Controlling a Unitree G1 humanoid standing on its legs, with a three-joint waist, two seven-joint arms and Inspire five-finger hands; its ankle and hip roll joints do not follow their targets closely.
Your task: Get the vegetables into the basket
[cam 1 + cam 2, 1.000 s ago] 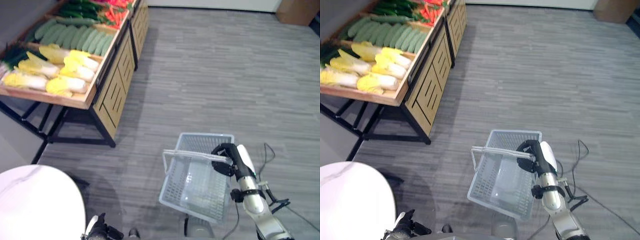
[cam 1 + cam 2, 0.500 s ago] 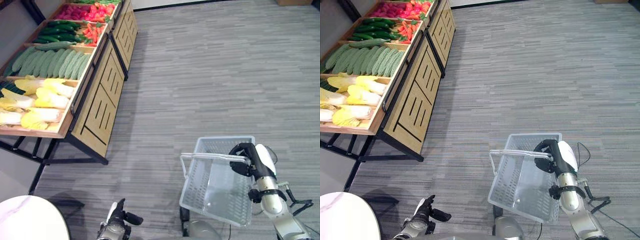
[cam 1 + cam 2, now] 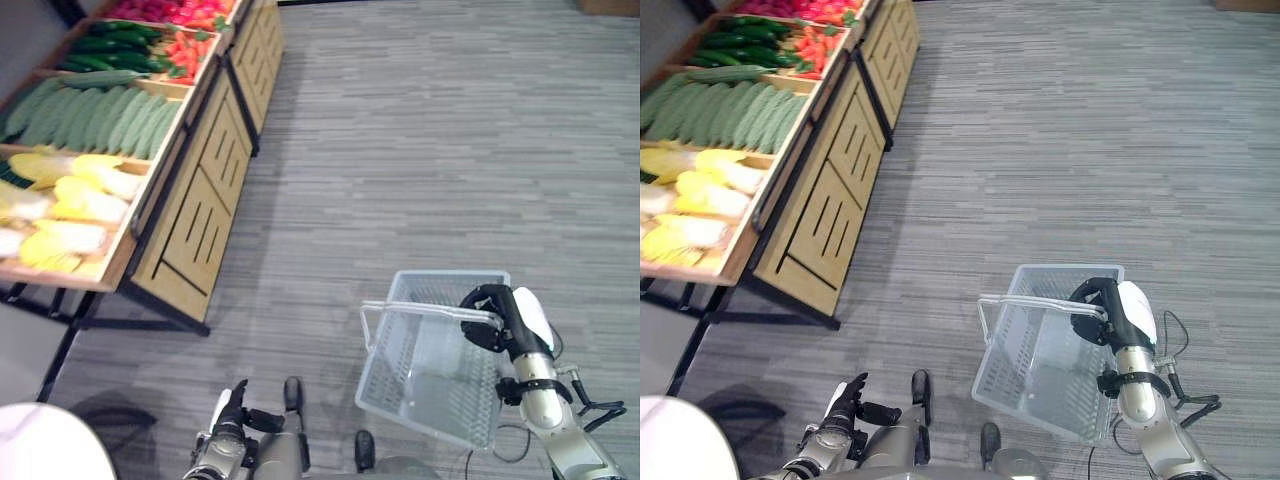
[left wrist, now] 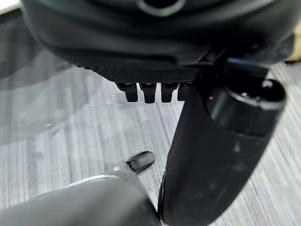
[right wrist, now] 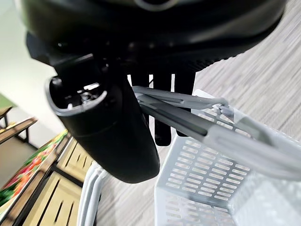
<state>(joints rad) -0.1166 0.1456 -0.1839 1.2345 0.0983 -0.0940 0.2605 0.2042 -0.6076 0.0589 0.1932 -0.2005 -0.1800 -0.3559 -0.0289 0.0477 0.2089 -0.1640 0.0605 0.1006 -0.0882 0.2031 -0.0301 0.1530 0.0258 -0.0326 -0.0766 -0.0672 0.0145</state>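
1. The wooden produce stand is cut off at the upper left of the frame; its pale yellow cabbages, green cucumbers and red vegetables lie in separate compartments.
2. The right hand, at the lower right, is clenched around the grey handles of the pale grey perforated plastic basket, which looks empty.
3. The left hand, at the bottom edge, has loose, straight fingers and holds nothing.
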